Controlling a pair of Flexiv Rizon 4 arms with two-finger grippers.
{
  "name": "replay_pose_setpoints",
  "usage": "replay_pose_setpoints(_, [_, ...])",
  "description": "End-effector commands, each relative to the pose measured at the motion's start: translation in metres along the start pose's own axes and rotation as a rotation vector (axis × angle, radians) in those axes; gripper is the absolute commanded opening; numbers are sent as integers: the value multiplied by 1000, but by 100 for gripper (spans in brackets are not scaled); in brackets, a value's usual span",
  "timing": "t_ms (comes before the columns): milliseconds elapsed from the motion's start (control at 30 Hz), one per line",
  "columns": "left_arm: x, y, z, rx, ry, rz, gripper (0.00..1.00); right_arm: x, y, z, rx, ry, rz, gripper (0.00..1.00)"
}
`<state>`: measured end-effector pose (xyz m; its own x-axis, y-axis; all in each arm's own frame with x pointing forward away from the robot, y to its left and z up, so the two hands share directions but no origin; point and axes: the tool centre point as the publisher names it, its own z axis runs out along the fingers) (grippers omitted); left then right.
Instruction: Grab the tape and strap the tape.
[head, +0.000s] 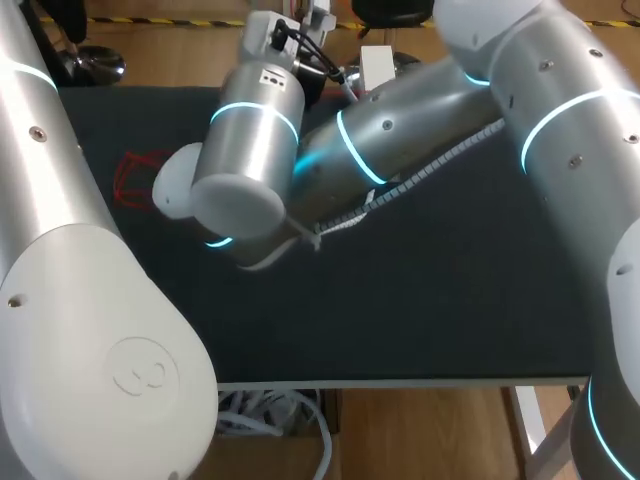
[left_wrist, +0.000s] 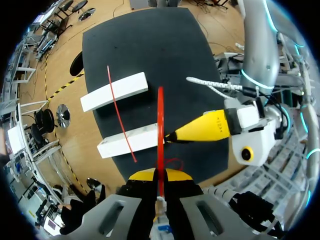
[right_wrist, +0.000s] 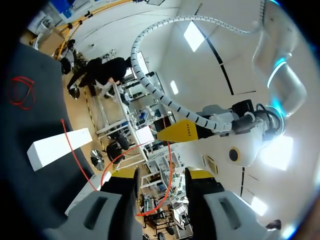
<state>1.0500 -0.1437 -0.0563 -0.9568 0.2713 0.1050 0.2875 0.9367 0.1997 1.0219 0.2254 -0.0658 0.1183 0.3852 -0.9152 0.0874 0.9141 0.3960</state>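
My left gripper (left_wrist: 160, 176) is shut on a red tape strap (left_wrist: 160, 125) that runs straight out from its yellow tips above the black table (left_wrist: 150, 45). The yellow finger (left_wrist: 205, 128) of my right gripper points at this strap from the side. In the right wrist view my right gripper (right_wrist: 162, 176) stands open, and a curved length of red tape (right_wrist: 169, 160) passes loosely between its fingers. Ahead of it is a yellow fingertip (right_wrist: 181, 132) of my left gripper. In the head view both grippers are hidden behind the arms.
Two white blocks (left_wrist: 115, 91) (left_wrist: 129, 141) lie on the table with a second red strap (left_wrist: 118, 107) across them. A loose red tape coil (head: 135, 178) lies near the table's left side. My right arm (head: 400, 140) reaches across the middle.
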Motion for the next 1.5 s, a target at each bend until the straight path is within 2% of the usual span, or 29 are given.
replay_pose_setpoints(33, [-1, -1, -2, -4, 5, -1, 0, -8, -12, -12, -16, 33, 5, 38])
replay_pose_setpoints(333, [-1, -1, -2, -4, 5, -1, 0, -23, -44, -22, 5, 20, 25, 36])
replay_pose_setpoints(467, [-1, -1, -2, -4, 5, -1, 0, -34, -66, -24, 23, -2, 29, 36])
replay_pose_setpoints(733, [-1, -1, -2, -4, 5, -1, 0, -58, -124, -10, 108, -58, 23, 35])
replay_pose_setpoints(967, [-1, -1, -2, -4, 5, -1, 0, -63, -144, 2, 110, -36, 49, 33])
replay_pose_setpoints(1000, [-1, -1, -2, -4, 5, -1, 0, -63, -145, 4, 56, 18, 71, 39])
replay_pose_setpoints(1033, [-1, -1, -2, -4, 5, -1, 0, -61, -143, 6, 18, 46, 102, 55])
replay_pose_setpoints(1067, [-1, -1, -2, -4, 5, -1, 0, -61, -143, 6, 18, 46, 102, 100])
replay_pose_setpoints(1500, [-1, -1, -2, -4, 5, -1, 0, -61, -143, 6, 18, 46, 102, 100])
